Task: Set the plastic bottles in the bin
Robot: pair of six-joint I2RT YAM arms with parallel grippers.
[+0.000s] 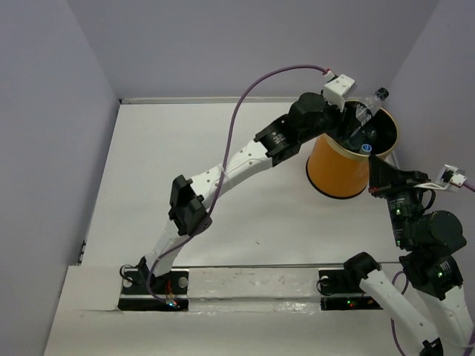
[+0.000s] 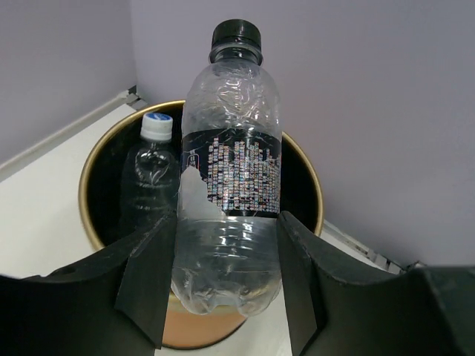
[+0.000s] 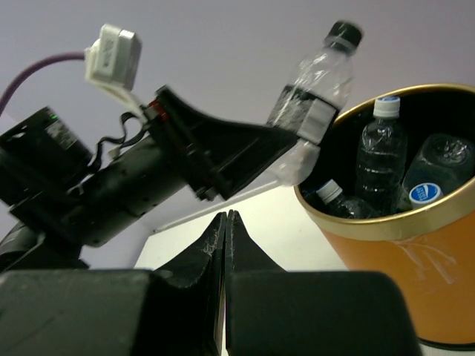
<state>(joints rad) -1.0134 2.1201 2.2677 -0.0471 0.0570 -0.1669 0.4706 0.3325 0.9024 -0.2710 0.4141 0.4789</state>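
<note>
The left claw [image 2: 226, 285] is gripping a clear plastic bottle [image 2: 231, 170] with a dark cap and a dark printed label, its fingers pressing on either side of the bottle's lower half. The arm is holding this bottle tilted above the opening of the orange bin [image 1: 335, 172], cap pointing toward the far wall. The bin is standing on the white table [image 1: 185, 163] at its far right. Inside the bin's black interior, a white-capped bottle [image 3: 378, 152] is standing upright, a blue-capped bottle [image 3: 425, 193] is leaning beside it, and a lower bottle [image 3: 332, 196] is lying near the rim. The right claw [image 3: 225, 226] is hovering just beside the bin, fingers pressed together, holding nothing.
</note>
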